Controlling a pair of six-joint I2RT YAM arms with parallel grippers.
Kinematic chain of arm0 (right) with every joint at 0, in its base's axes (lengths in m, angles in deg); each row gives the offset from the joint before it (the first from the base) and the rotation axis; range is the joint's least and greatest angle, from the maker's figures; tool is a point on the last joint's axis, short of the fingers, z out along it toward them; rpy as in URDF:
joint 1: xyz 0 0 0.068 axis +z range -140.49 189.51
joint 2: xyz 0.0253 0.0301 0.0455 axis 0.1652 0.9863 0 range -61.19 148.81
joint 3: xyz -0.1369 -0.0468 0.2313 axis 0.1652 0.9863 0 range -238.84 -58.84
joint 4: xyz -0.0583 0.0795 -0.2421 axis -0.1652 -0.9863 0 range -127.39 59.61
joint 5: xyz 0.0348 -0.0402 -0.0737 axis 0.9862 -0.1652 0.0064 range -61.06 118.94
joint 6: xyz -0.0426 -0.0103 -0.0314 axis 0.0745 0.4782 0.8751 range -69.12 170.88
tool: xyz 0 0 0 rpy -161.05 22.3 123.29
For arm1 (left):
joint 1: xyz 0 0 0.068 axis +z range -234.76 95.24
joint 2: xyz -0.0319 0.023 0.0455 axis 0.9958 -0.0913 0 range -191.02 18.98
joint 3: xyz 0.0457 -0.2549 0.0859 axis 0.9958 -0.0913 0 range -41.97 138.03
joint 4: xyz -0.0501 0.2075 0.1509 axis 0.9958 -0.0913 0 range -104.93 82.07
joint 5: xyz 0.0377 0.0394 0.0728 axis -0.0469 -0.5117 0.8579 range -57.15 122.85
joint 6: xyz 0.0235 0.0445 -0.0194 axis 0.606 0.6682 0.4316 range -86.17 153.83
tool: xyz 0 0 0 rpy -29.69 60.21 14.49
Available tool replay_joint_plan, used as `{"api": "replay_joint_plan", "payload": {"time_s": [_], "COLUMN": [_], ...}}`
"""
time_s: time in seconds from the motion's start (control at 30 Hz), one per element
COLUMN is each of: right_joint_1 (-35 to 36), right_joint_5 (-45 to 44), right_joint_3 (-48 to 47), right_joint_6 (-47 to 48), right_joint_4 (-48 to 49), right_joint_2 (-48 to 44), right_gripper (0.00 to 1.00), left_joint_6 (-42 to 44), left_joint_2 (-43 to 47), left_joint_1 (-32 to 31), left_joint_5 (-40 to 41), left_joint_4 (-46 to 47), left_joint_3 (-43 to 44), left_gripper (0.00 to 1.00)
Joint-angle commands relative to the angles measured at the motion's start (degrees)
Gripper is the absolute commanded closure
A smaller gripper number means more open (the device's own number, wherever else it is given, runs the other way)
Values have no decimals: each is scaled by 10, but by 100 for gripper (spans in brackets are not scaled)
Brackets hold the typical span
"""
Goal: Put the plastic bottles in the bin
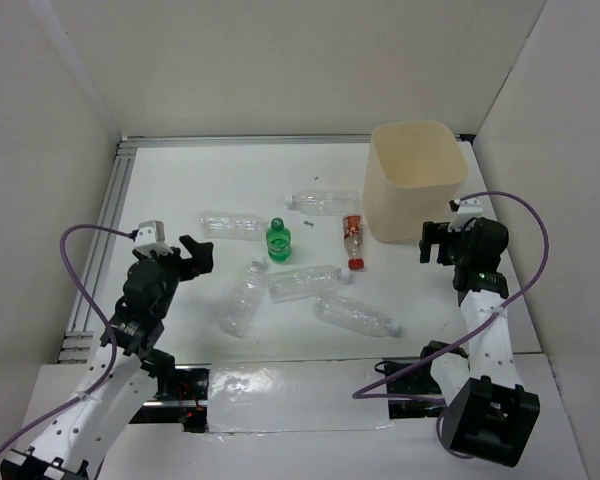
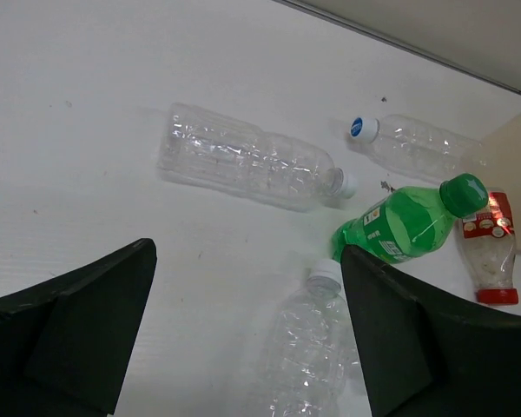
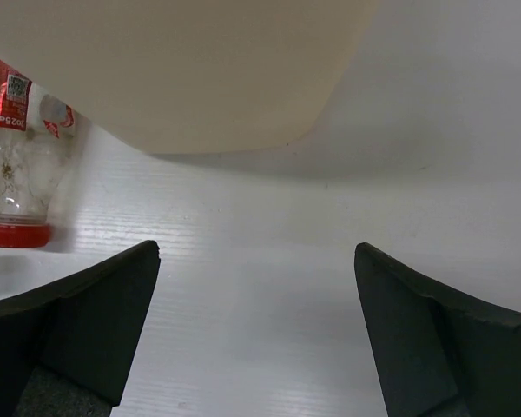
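Observation:
Several plastic bottles lie on the white table. Clear ones rest at the back left (image 1: 232, 225), the back middle (image 1: 325, 202) and in a front cluster (image 1: 303, 282). A green bottle (image 1: 278, 240) stands among them, and a red-capped bottle (image 1: 353, 243) lies beside the cream bin (image 1: 412, 205) at the back right. My left gripper (image 1: 198, 255) hovers open left of the cluster; its wrist view shows a clear bottle (image 2: 317, 339) by its right finger and the green bottle (image 2: 408, 221) beyond. My right gripper (image 1: 435, 240) is open and empty, just in front of the bin (image 3: 182, 69).
White walls enclose the table on three sides, and a metal rail (image 1: 110, 220) runs along the left edge. A purple cable loops off each arm. A taped sheet (image 1: 290, 395) lies between the arm bases at the near edge.

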Motion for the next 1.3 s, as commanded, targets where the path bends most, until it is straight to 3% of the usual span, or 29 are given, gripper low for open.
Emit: {"api": "replay_joint_plan", "payload": {"time_s": [0.0,0.17,0.23,0.27,0.3,0.37,0.43,0.47,0.5,0.53,0.6,0.7,0.77,0.9,0.97,1.0,1.03,1.07,1.13,1.17,1.27], "right_joint_1": [-4,-4,-4,-4,-4,-4,7,13,26,42,60,95,111,149,187,207,258,287,374,398,451], "right_joint_5": [27,177,207,245,263,302,317,317,323,323,315,304,304,374,391,391,382,363,277,245,179], "right_joint_3": [-22,-33,-39,-39,-39,-44,-51,-58,-58,-69,-69,-95,-104,-116,-99,-92,-84,-69,-55,-50,-50], "right_joint_6": [20,182,197,225,236,271,299,314,321,321,321,315,315,395,406,406,394,379,307,285,222], "right_joint_4": [-6,-94,-120,-131,-146,-161,-197,-206,-214,-221,-221,-229,-229,-252,-202,-174,-145,-76,5,76,155], "right_joint_2": [-8,-8,-8,-8,-8,-8,-2,-2,7,16,32,49,57,46,15,7,0,-5,15,30,113], "right_gripper": [0,0,0,14,22,38,32,26,8,1,1,1,1,25,25,23,10,7,0,0,0], "left_joint_6": [-18,-29,-35,-35,-35,-35,-42,-47,-60,-85,-97,-118,-118,-35,20,34,53,53,59,59,46], "left_joint_2": [-7,-29,-37,-44,-52,-65,-96,-110,-125,-157,-187,-243,-277,-378,-400,-400,-400,-388,-353,-341,-294], "left_joint_1": [2,2,2,2,2,2,2,2,2,2,2,2,2,2,2,7,7,7,7,7,7], "left_joint_5": [-11,-17,-17,-17,-25,-41,-48,-48,-48,-43,-43,-34,-34,-125,-149,-164,-172,-178,-199,-205,-222], "left_joint_4": [4,-15,-21,-21,-21,-15,-15,-25,-46,-70,-71,-80,-80,-133,-141,-141,-141,-141,-141,-141,-148], "left_joint_3": [25,36,43,49,49,54,81,91,117,142,162,199,227,327,345,345,326,316,282,272,237], "left_gripper": [0,0,5,10,25,38,51,51,48,33,20,11,9,11,13,13,13,13,13,13,13]}}
